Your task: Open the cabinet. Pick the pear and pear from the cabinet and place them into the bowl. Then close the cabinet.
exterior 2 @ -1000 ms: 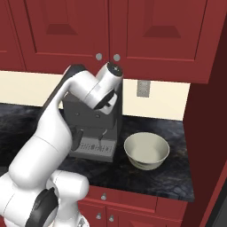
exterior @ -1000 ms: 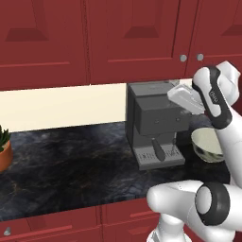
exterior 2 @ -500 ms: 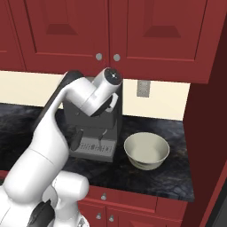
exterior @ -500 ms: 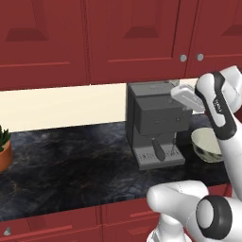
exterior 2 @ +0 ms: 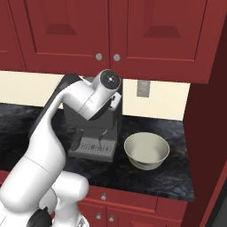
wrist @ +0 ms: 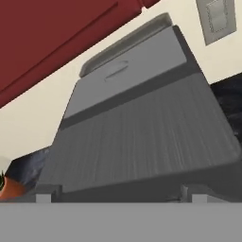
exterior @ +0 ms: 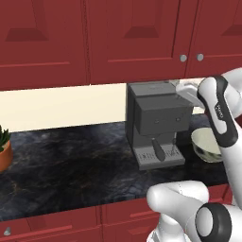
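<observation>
While the cabinet (exterior 2: 108, 37) is shut, treat opening it as the step in hand; no part of the task looks done yet.

Nearest to you, the arm rises from the base and bends over the coffee machine (exterior: 158, 124), which stands on the bench (exterior: 71, 160) against the back wall. The pincer's fingertips can be made out at the bottom of the hand view, and the arm's own reading indicates the jaws are spread wide. The hand view looks down across the grey top of the coffee machine, so judge the pincer to be just above that top and carrying nothing.

Next, note the bowl (exterior 2: 146, 150). It rests on the bench just beside the coffee machine, toward the bench's right end. It is upright and holds nothing.

Farthest and highest, the cabinet hangs on the wall above the coffee machine. Both doors are closed, and the two knobs (exterior 2: 107, 57) sit side by side at the lower inner corners of the doors. The pears are hidden behind the doors.

The coming move turns on one relation: the knobs lie above the hand and farther back toward the wall. Expect an upward and forward reach.
</observation>
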Tool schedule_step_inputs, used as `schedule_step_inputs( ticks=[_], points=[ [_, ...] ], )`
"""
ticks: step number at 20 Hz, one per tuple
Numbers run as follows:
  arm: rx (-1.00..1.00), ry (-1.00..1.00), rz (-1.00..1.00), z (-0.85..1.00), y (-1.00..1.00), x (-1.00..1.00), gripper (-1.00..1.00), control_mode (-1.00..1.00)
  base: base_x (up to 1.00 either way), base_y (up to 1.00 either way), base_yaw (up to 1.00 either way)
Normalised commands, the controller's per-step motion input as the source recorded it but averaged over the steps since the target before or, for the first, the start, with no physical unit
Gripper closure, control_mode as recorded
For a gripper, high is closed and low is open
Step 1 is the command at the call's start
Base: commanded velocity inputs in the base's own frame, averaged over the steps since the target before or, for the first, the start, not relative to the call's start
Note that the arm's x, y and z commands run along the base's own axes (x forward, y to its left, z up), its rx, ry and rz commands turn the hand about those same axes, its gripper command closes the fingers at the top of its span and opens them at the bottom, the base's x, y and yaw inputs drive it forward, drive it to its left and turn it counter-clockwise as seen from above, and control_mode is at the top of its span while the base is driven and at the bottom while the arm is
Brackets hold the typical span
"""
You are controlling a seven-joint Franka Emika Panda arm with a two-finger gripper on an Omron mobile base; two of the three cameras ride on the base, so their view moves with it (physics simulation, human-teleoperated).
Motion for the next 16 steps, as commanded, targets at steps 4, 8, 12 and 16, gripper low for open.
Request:
schedule_step_inputs(
  ticks=[4,8,12,16],
  points=[
    [0.01,0.00,-0.11,0.25,-0.35,0.00,-1.00,-1.00,0.00,0.00,0.00],
    [0.06,0.00,-0.11,0.29,-0.37,0.00,-1.00,-1.00,0.00,0.00,0.00],
    [0.09,-0.03,-0.11,0.21,-0.37,0.00,-1.00,-1.00,0.00,0.00,0.00],
    [0.10,-0.04,-0.10,0.18,-0.36,0.00,-1.00,-1.00,0.00,0.00,0.00]
  ],
)
